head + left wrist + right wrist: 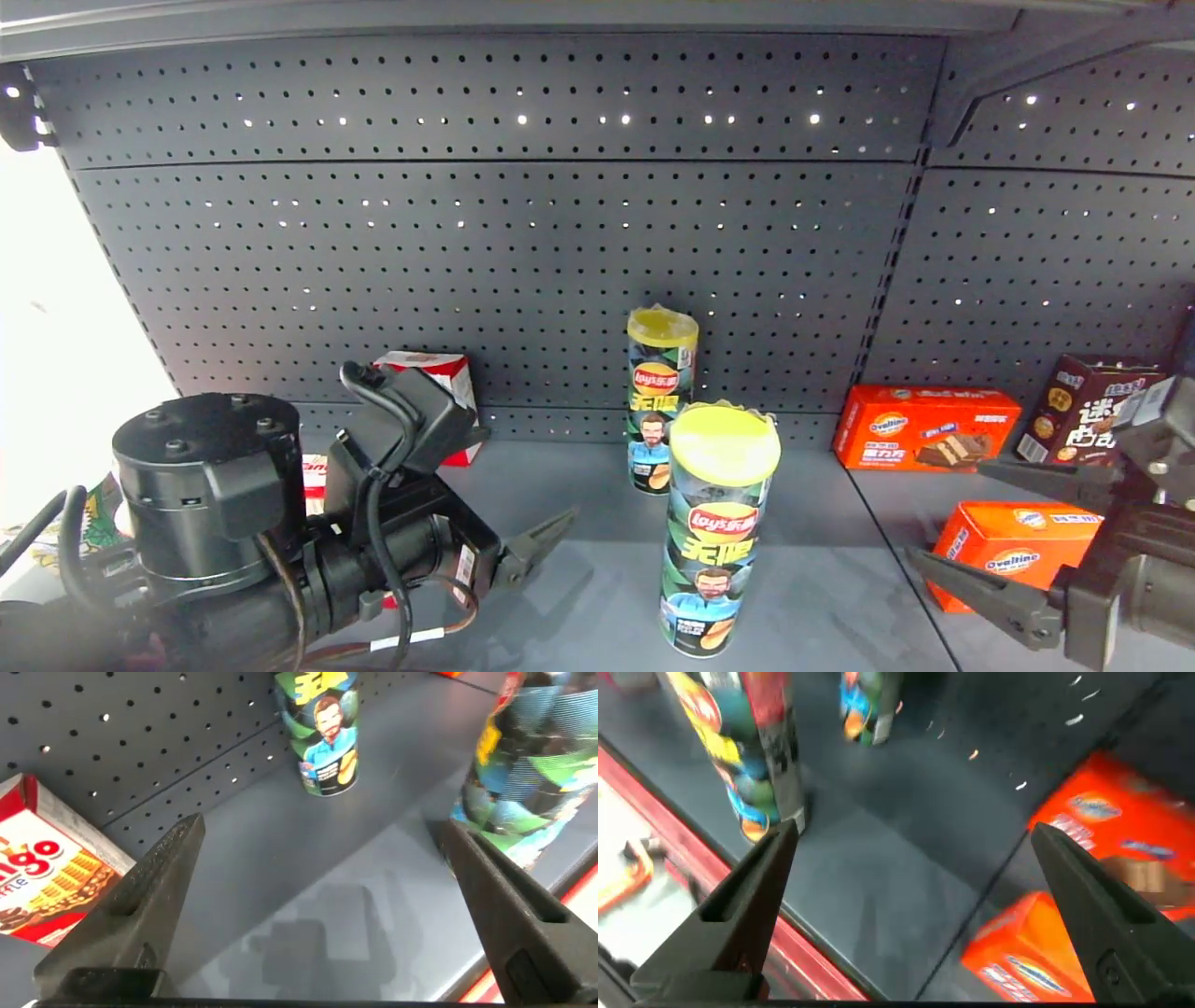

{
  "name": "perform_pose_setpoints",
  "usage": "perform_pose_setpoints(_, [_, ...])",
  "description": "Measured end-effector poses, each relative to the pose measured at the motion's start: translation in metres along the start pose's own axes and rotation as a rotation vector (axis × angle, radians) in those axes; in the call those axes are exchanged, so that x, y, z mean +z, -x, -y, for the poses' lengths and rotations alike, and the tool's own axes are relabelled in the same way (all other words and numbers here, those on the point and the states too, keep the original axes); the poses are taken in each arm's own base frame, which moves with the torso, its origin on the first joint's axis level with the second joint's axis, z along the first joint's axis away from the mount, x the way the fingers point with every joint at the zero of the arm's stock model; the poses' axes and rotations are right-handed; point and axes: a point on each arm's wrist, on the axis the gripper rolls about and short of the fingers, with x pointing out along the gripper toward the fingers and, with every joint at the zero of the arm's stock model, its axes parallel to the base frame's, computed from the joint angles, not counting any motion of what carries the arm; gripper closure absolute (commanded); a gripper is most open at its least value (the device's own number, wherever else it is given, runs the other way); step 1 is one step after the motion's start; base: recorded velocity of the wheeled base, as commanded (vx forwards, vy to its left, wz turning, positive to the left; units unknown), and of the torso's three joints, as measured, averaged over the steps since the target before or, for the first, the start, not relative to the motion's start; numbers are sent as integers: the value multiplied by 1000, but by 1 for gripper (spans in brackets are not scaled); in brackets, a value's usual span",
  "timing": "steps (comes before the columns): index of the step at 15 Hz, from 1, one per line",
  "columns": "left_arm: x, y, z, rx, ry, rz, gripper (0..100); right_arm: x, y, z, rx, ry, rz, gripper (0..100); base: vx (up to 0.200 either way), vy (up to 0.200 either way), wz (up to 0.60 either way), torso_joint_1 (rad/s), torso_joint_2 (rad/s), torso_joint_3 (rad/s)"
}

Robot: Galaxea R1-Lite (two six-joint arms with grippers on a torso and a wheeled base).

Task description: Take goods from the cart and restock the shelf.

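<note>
Hovering both hands low over the shelf (pixel 579 485), nothing held.

- Left hand (pixel 318 831): fingers apart, empty, over bare shelf to the left of the front can (pixel 719 532).
- Right hand (pixel 945 511): fingers apart, empty, on that can's right, just in front of the near orange box (pixel 1013 551).

Room:
- There is an open strip of shelf between my left hand and the front can, and a wider gap between the can and my right hand.
- The front can stands close to the red front lip (pixel 831 952).
- The rear can (pixel 659 411) is behind it, slightly left and apart from it, near the pegboard back wall (pixel 485 252).
- A second orange box (pixel 924 427) and a brown box (pixel 1083 406) sit against the back on the right.

Hidden:
- The red-and-white box (pixel 439 373) is mostly behind my left wrist.
- The near orange box and the brown box are partly covered by my right arm.
- In the left wrist view the front can is blurred and cut off at the edge.

Orientation: both cans stand upright, long axis vertical, yellow lids up, labels facing me.
</note>
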Motion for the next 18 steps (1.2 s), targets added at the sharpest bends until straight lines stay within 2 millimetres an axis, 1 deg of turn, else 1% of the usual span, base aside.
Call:
perform_pose_setpoints(4, [-3, -5, 0, -1, 1, -18, 0, -9, -26, -7, 5, 13, -62, 0, 0, 0, 0, 0, 0, 0])
perform_pose_setpoints(7, [-3, -12, -3, 10, 4, -19, 0, -9, -46, -13, 0, 27, -58, 0, 0, 0, 0, 0, 0, 0])
perform_pose_setpoints(9, [-3, -15, -4, 14, 4, -23, 0, -15, -58, -22, -7, 48, -102, 0, 0, 0, 0, 0, 0, 0])
perform_pose_setpoints(12, [-5, -16, -5, 16, 4, -32, 0, -25, -70, -30, -3, 70, -169, 0, 0, 0, 0, 0, 0, 0])
perform_pose_setpoints(18, [-7, -20, -5, 16, 3, -42, 0, -27, -94, -36, -11, 90, -226, 0, 0, 0, 0, 0, 0, 0])
